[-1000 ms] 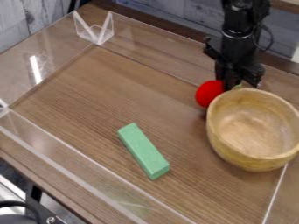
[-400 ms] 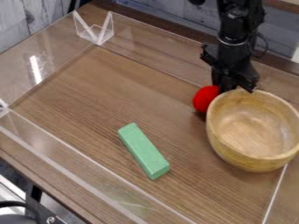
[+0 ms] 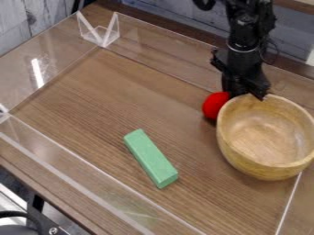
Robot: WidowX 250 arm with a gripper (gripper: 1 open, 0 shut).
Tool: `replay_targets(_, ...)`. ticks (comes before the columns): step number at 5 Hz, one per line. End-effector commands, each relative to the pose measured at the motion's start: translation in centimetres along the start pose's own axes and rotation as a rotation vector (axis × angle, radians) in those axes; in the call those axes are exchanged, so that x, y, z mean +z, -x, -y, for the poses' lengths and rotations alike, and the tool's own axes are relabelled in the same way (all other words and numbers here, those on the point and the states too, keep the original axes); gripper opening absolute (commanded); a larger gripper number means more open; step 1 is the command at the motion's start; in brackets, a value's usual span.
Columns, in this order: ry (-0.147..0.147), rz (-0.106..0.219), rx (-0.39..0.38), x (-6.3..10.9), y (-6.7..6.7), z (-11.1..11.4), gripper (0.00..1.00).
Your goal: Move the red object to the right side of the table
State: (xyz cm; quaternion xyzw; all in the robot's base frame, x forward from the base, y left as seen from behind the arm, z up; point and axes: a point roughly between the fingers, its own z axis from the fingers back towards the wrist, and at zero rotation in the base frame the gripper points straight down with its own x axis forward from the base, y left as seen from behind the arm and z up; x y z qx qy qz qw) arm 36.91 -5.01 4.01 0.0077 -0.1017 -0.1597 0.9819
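Note:
The red object point(image 3: 215, 106) is a small glossy red rounded thing lying on the dark wood-grain table point(image 3: 110, 101), right against the left rim of the wooden bowl point(image 3: 265, 135). My black gripper point(image 3: 249, 90) hangs just above and to the right of it, over the bowl's far rim. Its fingers are shut, and nothing shows between them. The red object rests on the tabletop, apart from the fingertips.
A green rectangular block point(image 3: 150, 157) lies toward the front middle. Low clear acrylic walls point(image 3: 50, 55) run round the table's edges, with a clear corner piece point(image 3: 98, 32) at the back left. The bowl fills the right front area.
The red object has slipped a little toward the front-left along the bowl's rim. The gripper has shifted slightly left and stays shut.

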Motion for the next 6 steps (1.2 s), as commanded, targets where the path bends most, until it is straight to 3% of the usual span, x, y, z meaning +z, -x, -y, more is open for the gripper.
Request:
replay_targets(1, -0.014, 0.03, 0.009, 0.5, -0.2, -0.5, 0.0)
replay_targets(3, -0.053, 0.013, 0.178, -1.0, 0.9, -1.7, 0.0)
replay_targets(6, -0.058, 0.001, 0.193, -2.4, 2.5, -4.0, 0.0)
